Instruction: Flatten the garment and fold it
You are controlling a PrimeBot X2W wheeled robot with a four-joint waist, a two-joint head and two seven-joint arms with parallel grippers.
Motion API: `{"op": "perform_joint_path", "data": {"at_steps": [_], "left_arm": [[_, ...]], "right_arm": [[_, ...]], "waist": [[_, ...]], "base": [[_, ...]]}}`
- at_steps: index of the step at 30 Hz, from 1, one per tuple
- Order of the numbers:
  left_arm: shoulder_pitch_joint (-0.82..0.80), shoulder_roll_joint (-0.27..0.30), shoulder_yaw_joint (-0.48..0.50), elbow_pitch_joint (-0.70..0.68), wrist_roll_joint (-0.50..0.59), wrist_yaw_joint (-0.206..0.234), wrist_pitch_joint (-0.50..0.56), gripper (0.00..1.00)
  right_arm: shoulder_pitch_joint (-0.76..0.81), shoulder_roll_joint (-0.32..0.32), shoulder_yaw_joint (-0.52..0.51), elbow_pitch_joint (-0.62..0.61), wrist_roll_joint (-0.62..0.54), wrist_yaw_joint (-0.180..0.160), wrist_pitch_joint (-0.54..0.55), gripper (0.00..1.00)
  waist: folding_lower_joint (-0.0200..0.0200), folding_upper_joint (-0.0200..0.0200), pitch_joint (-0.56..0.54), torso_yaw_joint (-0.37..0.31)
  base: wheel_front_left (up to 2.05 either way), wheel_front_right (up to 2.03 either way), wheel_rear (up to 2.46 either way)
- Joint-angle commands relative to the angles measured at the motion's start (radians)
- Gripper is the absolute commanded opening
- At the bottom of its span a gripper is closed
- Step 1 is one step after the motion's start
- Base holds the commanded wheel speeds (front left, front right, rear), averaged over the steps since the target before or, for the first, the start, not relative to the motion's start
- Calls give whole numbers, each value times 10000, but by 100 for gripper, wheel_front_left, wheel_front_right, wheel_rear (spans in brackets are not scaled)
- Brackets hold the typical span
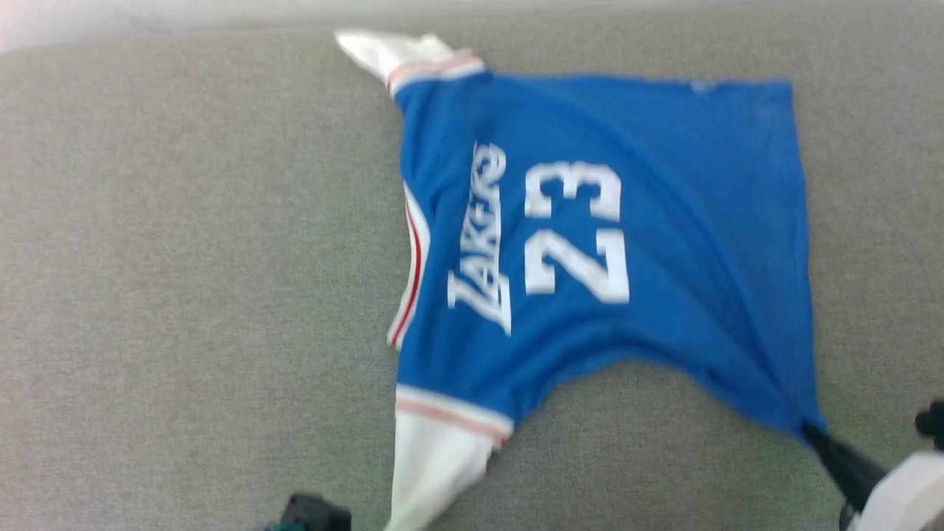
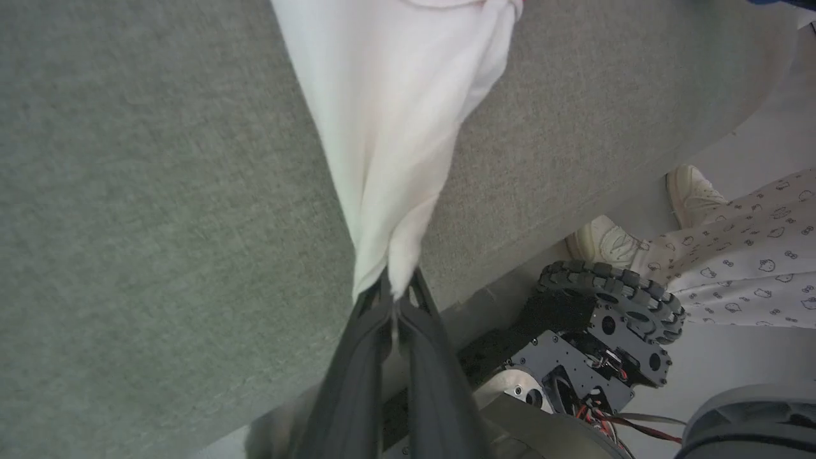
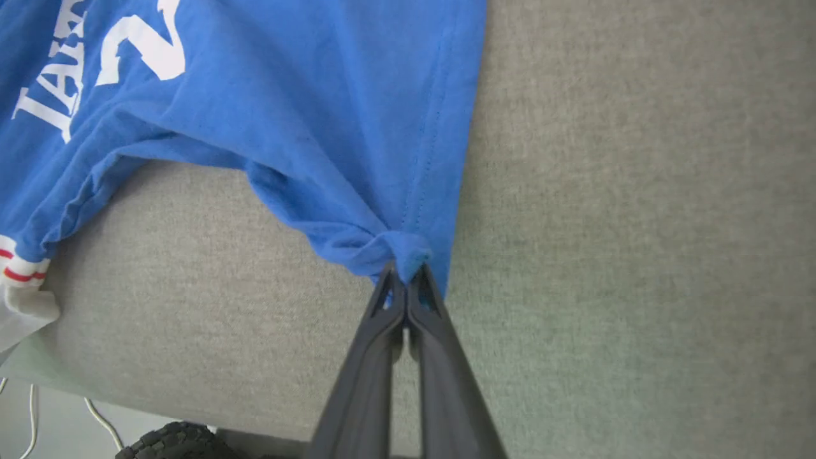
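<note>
The garment (image 1: 649,221), a bright blue jersey with white lettering, white numerals and white sleeves with red trim, lies spread on the grey table (image 1: 184,258), collar to the left. My right gripper (image 1: 811,431) is shut on the near hem corner, and the blue cloth (image 3: 357,127) bunches at the right gripper (image 3: 404,273) tips in the right wrist view. My left gripper (image 2: 395,288) is shut on the tip of the near white sleeve (image 2: 395,115), which is pulled taut and twisted. In the head view that sleeve (image 1: 431,464) runs to the bottom edge.
The table's near edge (image 2: 510,255) runs diagonally in the left wrist view. Below it are my wheeled base (image 2: 605,319) and a person's pale shoes (image 2: 605,242) and patterned clothing (image 2: 746,255). Bare grey surface lies left and right of the jersey.
</note>
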Motion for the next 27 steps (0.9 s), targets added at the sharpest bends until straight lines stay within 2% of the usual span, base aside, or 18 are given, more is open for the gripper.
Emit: {"op": "perform_joint_path", "data": {"at_steps": [1,8,12,16,19,21,27], "left_arm": [[362,72,-89,-7,-333,68,138,0],[1338,329,-180,-298,-1550,159,627,0],[1519,533,71,-540,-1640,283,272,0],[1402,643,651,-938,-1520,329,-545,0],[901,951,1143,-1215,-1031,299,-1074,0],[305,1239,1365,-1386,-582,227,-1041,0],[-2434,2170,2094,-1601,922,-188,133,0]], "right_arm": [[352,-14,-18,-72,30,-17,202,0],[1840,1,-152,-373,472,-17,1668,0],[2347,116,-553,-780,529,-17,2037,0],[2273,275,-852,-1260,423,-17,1989,0],[1698,132,-899,-1650,156,-17,1801,0],[1081,-44,-856,-1958,16,-17,1682,0],[-2013,-903,-246,-2570,-232,-17,1765,0]], "waist": [[2,0,-310,37],[2,0,-741,222],[2,0,-958,298],[2,0,-1195,271],[2,0,-1313,212],[2,0,-1337,183],[2,0,-989,15]], "base": [[0,0,0],[0,0,0],[0,0,0],[0,0,0],[0,0,0],[0,0,0],[0,0,0]]}}
